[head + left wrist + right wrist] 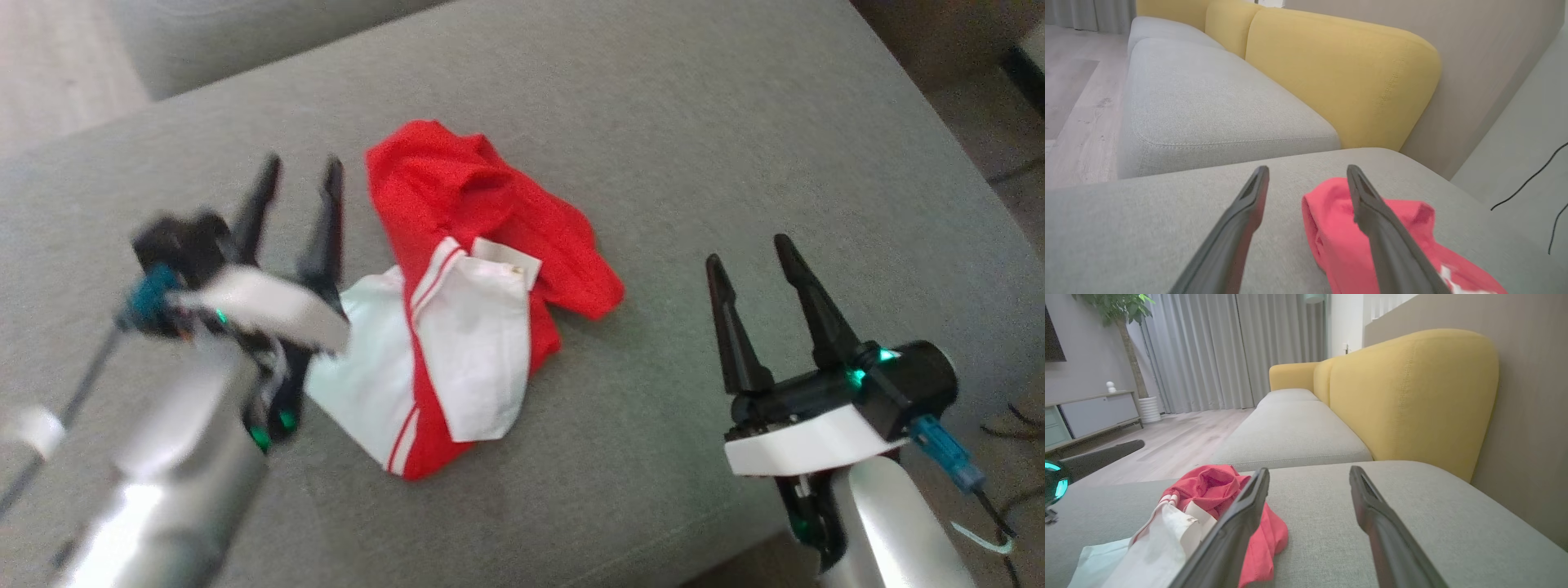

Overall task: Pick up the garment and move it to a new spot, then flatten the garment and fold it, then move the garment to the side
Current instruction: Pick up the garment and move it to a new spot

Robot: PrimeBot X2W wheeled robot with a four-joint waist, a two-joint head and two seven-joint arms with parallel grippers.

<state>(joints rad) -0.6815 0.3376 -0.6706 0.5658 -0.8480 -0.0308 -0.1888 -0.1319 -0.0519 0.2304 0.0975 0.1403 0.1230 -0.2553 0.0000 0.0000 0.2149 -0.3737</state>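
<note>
1 crumpled red-and-white fabric garment (469, 327) mid-frame on grey sofa cushion (694, 147) | long axis top-to-bottom, red end up | left hand (302, 163) apart, empty | right hand (749, 251) apart, empty

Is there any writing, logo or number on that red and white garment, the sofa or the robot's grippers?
No text can be read anywhere.
On the garment: red and white stripes, no lettering; its small white flap looks blank.
On the left gripper: blurred, nothing legible.
On the right gripper: green lights, no legible markings.
On the sofa: plain grey fabric.
</note>
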